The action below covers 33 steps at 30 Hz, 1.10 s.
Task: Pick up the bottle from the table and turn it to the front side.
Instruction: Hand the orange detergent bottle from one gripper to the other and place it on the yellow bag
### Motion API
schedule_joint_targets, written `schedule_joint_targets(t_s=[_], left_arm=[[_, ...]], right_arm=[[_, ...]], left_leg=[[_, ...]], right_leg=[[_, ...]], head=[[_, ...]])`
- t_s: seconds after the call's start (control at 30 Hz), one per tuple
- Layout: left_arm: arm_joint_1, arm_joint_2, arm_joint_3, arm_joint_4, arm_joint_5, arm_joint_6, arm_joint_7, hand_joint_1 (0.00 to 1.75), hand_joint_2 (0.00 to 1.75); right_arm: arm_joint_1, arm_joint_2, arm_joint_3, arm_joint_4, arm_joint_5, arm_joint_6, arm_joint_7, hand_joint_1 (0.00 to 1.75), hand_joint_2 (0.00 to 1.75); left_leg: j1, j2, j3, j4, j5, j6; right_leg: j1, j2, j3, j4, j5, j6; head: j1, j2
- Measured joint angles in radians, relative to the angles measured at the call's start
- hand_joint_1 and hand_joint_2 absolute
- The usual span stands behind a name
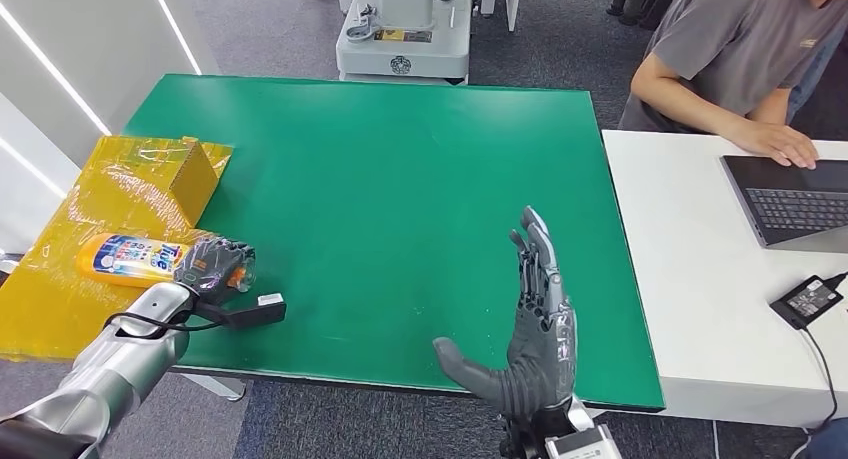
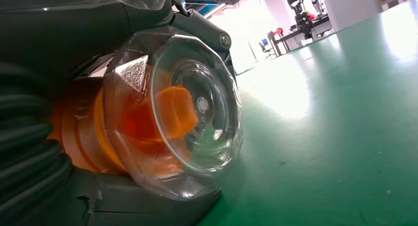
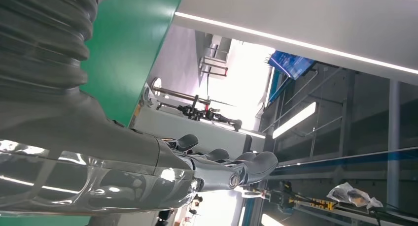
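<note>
Green matting covers the table [image 1: 400,179], with yellow sheeting at its far-left edge. On that sheeting the bottle [image 1: 135,258] lies flat, its long axis crosswise, cap end inside the left hand [image 1: 214,264], whose fingers wrap the neck. Well away, the right hand [image 1: 535,324] hovers, fingers straight and holding nothing. A closed cardboard box [image 1: 195,179] stands just beyond the bottle; its contents cannot be seen.

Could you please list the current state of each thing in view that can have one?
Bottle: lying on its side on the yellow sheet, clear cap on, cap end gripped.
Left hand: fingers wrapped around the bottle's cap end.
Right hand: open, fingers extended, holding nothing, above the green table.
Cardboard box: closed.
Laptop: lid open.
</note>
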<state>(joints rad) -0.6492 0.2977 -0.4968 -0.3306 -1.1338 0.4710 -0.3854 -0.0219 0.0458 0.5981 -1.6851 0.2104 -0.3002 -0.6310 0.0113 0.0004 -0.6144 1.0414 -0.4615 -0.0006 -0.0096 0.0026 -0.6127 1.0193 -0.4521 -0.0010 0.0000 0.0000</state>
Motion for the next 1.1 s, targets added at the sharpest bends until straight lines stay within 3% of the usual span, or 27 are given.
schedule_joint_targets(t_s=[0.27,0.3,0.4,0.43,1.1], left_arm=[[0.004,-0.03,0.008,0.0,-0.003,0.017,-0.019,1.72,1.75],[0.005,-0.035,0.01,0.0,-0.003,0.02,-0.022,1.52,1.75],[0.006,-0.047,0.013,0.0,-0.003,0.022,-0.032,0.24,1.75],[0.006,-0.051,0.014,0.0,-0.003,0.021,-0.034,0.0,1.75],[0.0,-0.07,0.043,0.001,-0.004,0.031,-0.034,0.0,1.75]], right_arm=[[-0.013,0.0,0.001,0.011,-0.008,0.003,0.001,0.0,1.75],[-0.014,0.0,0.001,0.012,-0.007,0.004,0.001,0.0,1.75],[-0.016,0.0,0.0,0.014,-0.005,0.01,0.001,0.0,1.75],[-0.017,0.0,0.0,0.014,-0.005,0.012,0.001,0.0,1.75],[-0.046,0.0,0.0,0.037,-0.011,0.023,-0.004,0.0,1.75]], left_leg=[[0.0,0.0,0.0,0.0,0.0,0.0],[0.0,0.0,0.0,0.0,0.0,0.0],[0.0,0.0,0.0,0.0,0.0,0.0],[0.0,0.0,0.0,0.0,0.0,0.0],[0.0,0.0,0.001,0.0,0.0,0.0]], right_leg=[[0.0,0.0,0.0,0.0,0.0,0.0],[0.0,0.0,0.0,0.0,0.0,0.0],[0.0,0.0,0.0,0.0,0.0,0.0],[0.0,0.0,0.0,0.0,0.0,0.0],[0.0,0.0,0.001,0.0,0.0,0.0]], head=[[0.0,0.0],[0.0,0.0],[0.0,0.0],[0.0,0.0],[0.0,0.0]])
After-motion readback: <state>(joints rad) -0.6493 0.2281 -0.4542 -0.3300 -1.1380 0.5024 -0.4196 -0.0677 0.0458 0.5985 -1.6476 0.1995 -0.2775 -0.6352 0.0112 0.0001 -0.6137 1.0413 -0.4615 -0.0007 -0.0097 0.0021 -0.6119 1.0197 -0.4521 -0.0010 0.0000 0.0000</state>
